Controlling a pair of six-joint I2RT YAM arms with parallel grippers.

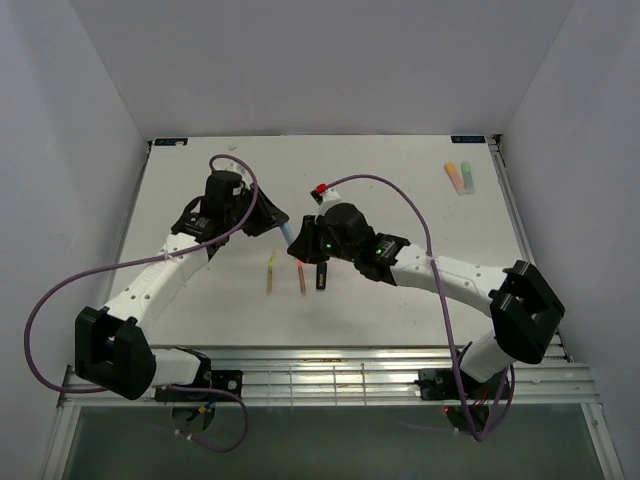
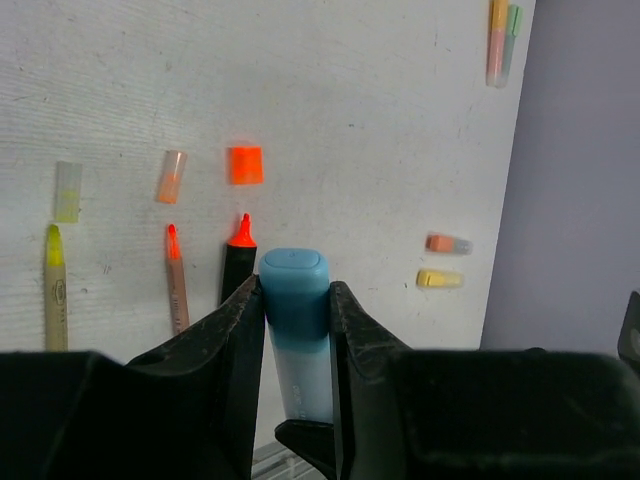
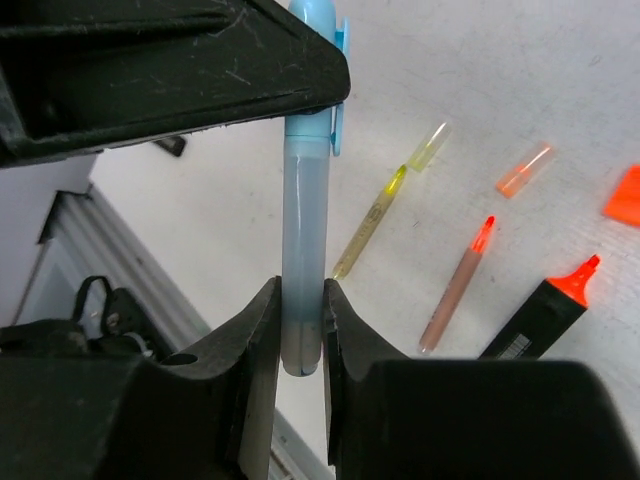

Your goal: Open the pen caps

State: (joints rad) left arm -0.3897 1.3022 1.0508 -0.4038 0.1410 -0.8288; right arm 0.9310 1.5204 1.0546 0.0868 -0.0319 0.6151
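My left gripper [image 2: 296, 292] is shut on the blue cap [image 2: 293, 268] of a pale blue highlighter. My right gripper [image 3: 300, 292] is shut on the tail end of that pen's body [image 3: 303, 230]. The cap still sits on the pen. In the top view the pen [image 1: 288, 232] spans between the left gripper [image 1: 274, 218] and the right gripper [image 1: 301, 246], above the table's middle. On the table lie three loose caps: an orange cap [image 2: 245, 165], a pale orange cap [image 2: 171, 176] and a clear yellow cap [image 2: 68, 190].
Three uncapped pens lie below my grippers: yellow [image 2: 54, 290], slim orange [image 2: 177, 280] and black with an orange tip [image 2: 237, 262]. Two short capped pens, orange [image 2: 446, 243] and yellow [image 2: 439, 279], lie to the right. Capped pastel pens [image 1: 460, 177] lie at the back right.
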